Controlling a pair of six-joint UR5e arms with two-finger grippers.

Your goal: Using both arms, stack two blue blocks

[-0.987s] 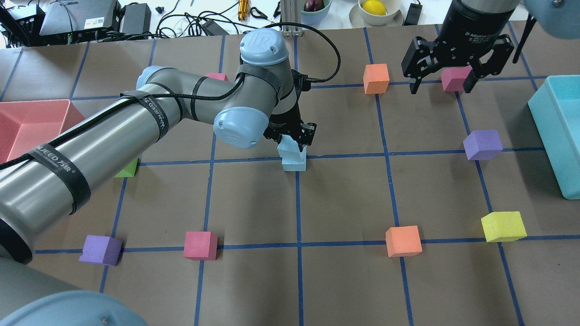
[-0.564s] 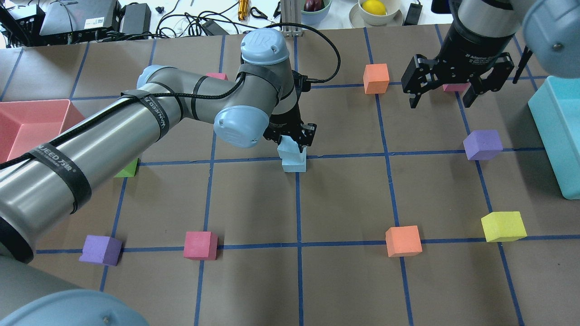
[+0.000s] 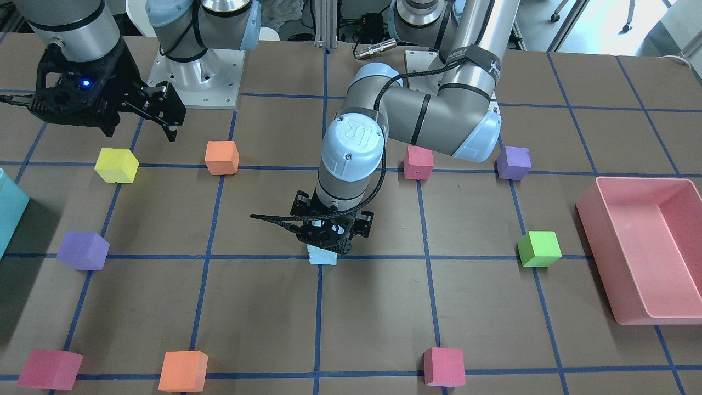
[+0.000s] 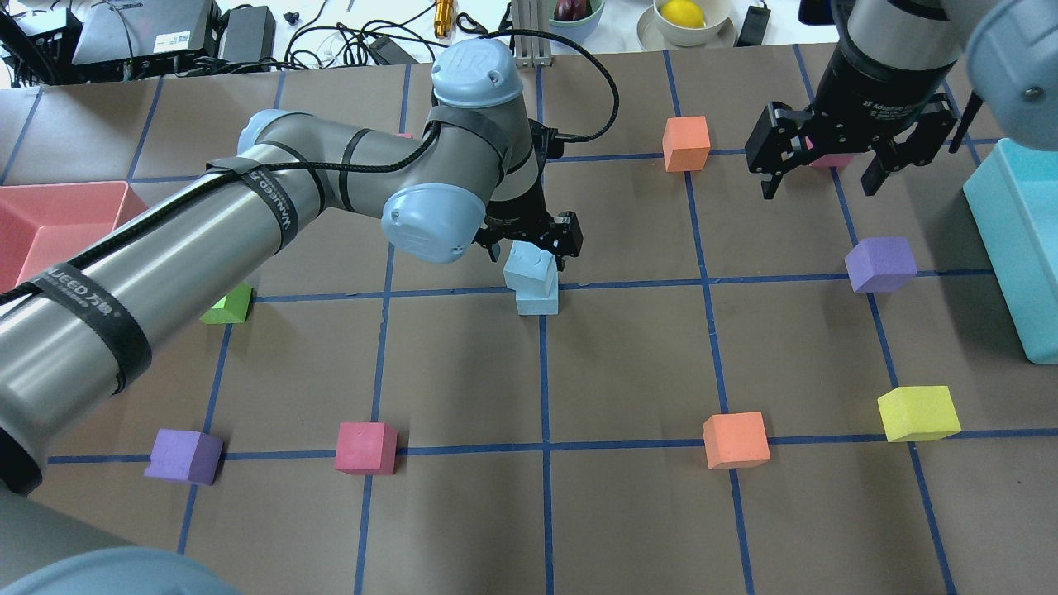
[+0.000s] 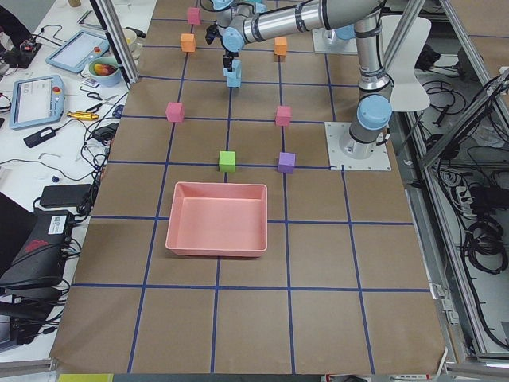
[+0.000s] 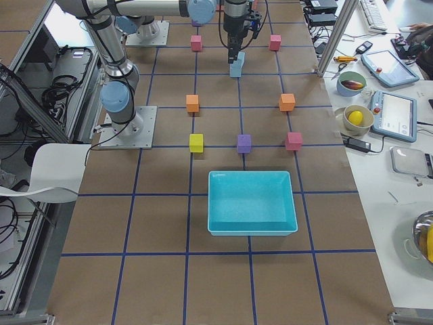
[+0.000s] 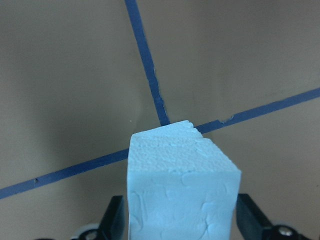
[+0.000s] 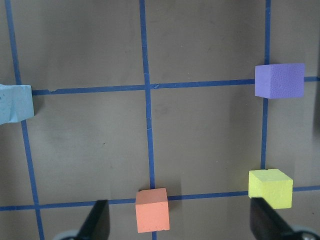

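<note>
Two pale blue blocks are stacked near the table's middle: the top block [image 4: 529,268] sits a little askew on the bottom block [image 4: 539,306]. My left gripper [image 4: 531,250] hangs right over the stack, fingers spread on either side of the top block, open. In the left wrist view the top block [image 7: 180,190] fills the space between the fingers [image 7: 116,220]. From the front, the left gripper [image 3: 329,238] hides the top block and only the bottom block [image 3: 322,258] shows. My right gripper [image 4: 818,183] is open and empty, far to the right.
A yellow cube [image 4: 829,159] lies in the right wrist view, with an orange cube [image 4: 686,142] and a purple cube [image 4: 880,263] near it. A teal box [image 4: 1017,240] stands at the right edge and a pink tray [image 4: 50,223] at the left. Other coloured cubes are scattered around the grid.
My left gripper's fingers have spread away from the top blue block and the wrist has risen slightly; the block stays on the stack. My right gripper has drifted a little.
</note>
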